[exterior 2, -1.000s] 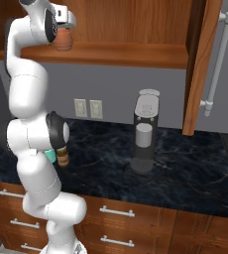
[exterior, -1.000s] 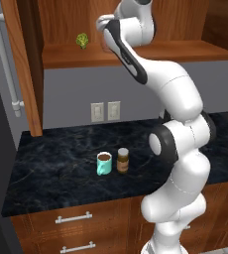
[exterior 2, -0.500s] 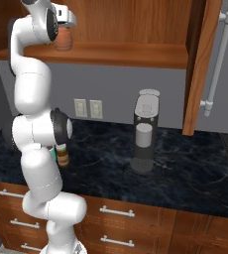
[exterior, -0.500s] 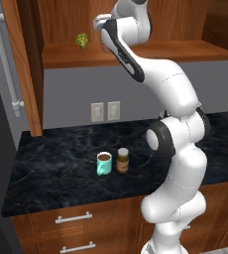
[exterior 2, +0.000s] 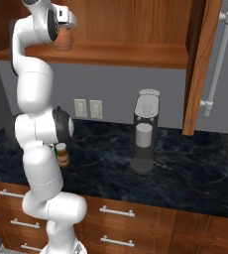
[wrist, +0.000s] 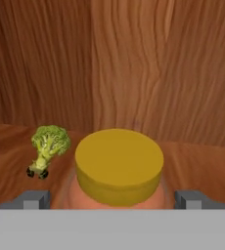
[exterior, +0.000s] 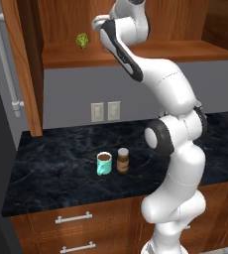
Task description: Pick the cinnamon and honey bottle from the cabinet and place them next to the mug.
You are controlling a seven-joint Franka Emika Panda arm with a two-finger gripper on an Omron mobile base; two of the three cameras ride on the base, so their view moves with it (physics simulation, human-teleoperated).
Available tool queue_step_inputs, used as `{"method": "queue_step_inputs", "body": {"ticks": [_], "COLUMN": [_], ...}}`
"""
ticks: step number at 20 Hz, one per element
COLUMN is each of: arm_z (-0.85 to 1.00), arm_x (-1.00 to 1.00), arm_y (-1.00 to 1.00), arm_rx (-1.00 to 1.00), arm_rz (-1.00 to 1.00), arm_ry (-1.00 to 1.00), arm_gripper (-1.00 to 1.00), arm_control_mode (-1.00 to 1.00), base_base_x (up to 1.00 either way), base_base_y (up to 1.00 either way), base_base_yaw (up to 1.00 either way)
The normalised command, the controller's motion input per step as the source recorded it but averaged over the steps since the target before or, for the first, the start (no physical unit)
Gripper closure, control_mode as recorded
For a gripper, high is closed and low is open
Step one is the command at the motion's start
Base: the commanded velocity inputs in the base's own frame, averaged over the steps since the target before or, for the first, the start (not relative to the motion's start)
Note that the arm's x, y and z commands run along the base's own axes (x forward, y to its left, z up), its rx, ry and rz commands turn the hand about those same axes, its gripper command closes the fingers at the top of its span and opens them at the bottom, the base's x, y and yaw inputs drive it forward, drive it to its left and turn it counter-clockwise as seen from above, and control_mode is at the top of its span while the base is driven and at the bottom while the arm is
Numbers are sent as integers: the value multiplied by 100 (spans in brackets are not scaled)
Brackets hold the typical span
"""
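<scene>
**Tool wide at the honey jar**

Up in the cabinet (exterior: 150, 52), the tool (wrist: 112, 199) stands wide, one tip each side of the honey (wrist: 118, 168), not clamped. A broccoli (wrist: 47, 146) sits left of it on the shelf. Down on the counter (exterior: 56, 171), the cinnamon (exterior: 122, 160) stands just right of the mug (exterior: 104, 163).

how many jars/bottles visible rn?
2. The cinnamon stands on the counter just right of the mug. The honey bottle is on the cabinet shelf. The arm may hide others.
</scene>
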Motion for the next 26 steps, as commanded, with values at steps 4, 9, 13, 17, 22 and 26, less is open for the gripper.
{"method": "queue_step_inputs", "body": {"ticks": [4, 9, 13, 17, 22, 26], "arm_z": [-18, 0, 1, 0, 0, 0], "arm_x": [23, 22, 23, 9, 0, 0], "arm_y": [2, 2, 0, 2, 2, 0], "arm_rx": [0, 0, 0, 0, 0, 0], "arm_rz": [0, 0, 0, 0, 0, 0], "arm_ry": [2, 0, 0, 0, 0, 0], "arm_gripper": [-100, -100, -100, -100, -100, 100], "arm_control_mode": [-100, -100, -100, -100, -100, -100], "base_base_x": [0, 0, 0, 0, 0, 0], "base_base_y": [0, 0, 0, 0, 0, 0], "base_base_yaw": [0, 0, 0, 0, 0, 0]}}
